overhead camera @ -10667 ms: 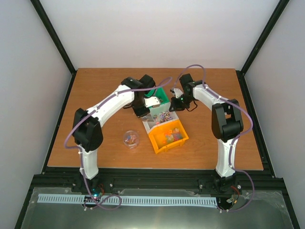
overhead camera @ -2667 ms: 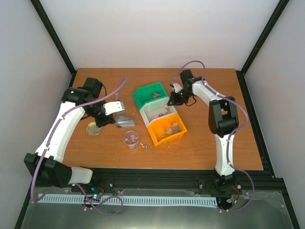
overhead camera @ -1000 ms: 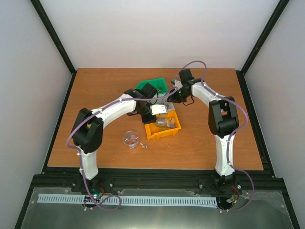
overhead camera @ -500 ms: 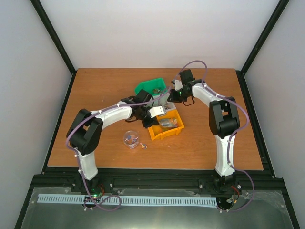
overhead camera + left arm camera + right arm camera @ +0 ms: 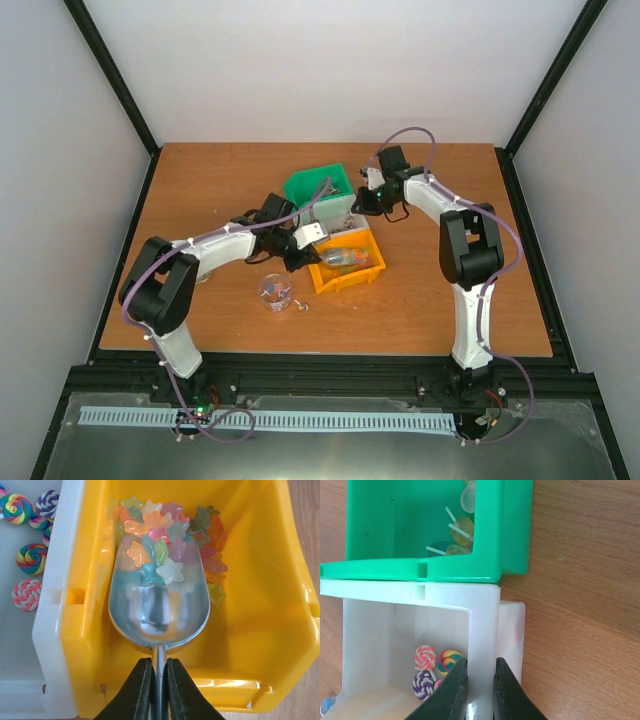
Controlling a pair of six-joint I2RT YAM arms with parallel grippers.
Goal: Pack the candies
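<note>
A brown wooden counter (image 5: 200, 180) stands between white walls (image 5: 320, 70). The left end effector (image 5: 158, 666) pinches the scoop (image 5: 160, 610) by its handle, bowl among candies (image 5: 165, 555) in the yellow bin (image 5: 260, 580). The right end effector (image 5: 480, 666) clamps the white bin (image 5: 485, 620) by its wall.

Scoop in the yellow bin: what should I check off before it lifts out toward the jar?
1. Left tool shut on the scoop handle: ok.
2. Star candies loaded on the scoop's front half: ok.
3. Scoop level enough to keep its load: cannot tell.
4. Right tool clamped over the white bin wall, steadying it: ok.
5. Jar upright on the table, left of the yellow bin: ok; whether its lid is off: cannot tell.
6. No spills around the jar: not ok, a small loose piece, likely a candy, lies beside it.
</note>
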